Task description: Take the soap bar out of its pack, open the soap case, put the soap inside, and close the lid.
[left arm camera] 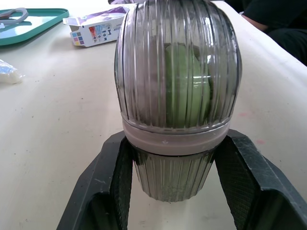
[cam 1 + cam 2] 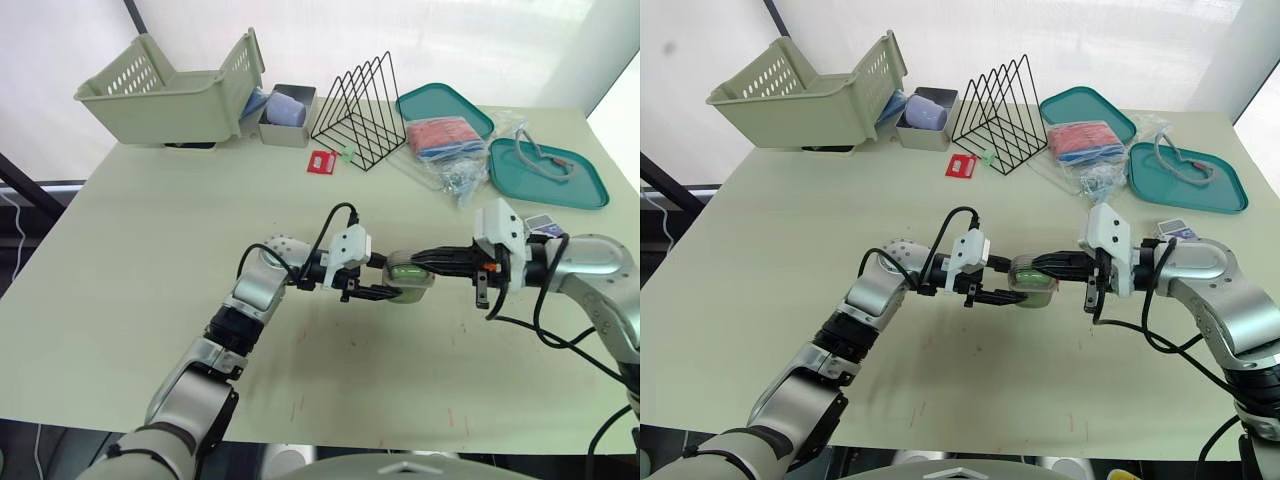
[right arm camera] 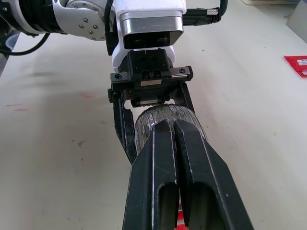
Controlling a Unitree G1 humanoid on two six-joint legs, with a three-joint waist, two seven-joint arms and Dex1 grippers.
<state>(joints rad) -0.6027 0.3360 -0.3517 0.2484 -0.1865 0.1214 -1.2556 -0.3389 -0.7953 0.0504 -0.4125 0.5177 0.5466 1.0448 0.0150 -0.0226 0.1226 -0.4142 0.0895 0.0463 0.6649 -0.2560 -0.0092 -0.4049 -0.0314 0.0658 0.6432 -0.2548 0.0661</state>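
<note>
Evidently at the closing step: the ribbed smoky translucent soap case [image 1: 177, 96] sits mid-table [image 2: 150, 250], somewhat towards the near edge, with the green soap bar [image 1: 186, 86] visible inside and the lid seated on its pale seam band. The left gripper [image 1: 175, 160] clamps the case's lower half between both fingers. The right gripper [image 3: 168, 128] has its fingers pressed together, holding nothing, tips laid along the lid. The empty purple-and-white soap carton [image 1: 96, 28] lies towards the right edge. Recommendation: hold the base steady, press squarely over the seam and confirm the lid has latched all round before letting go.
</note>
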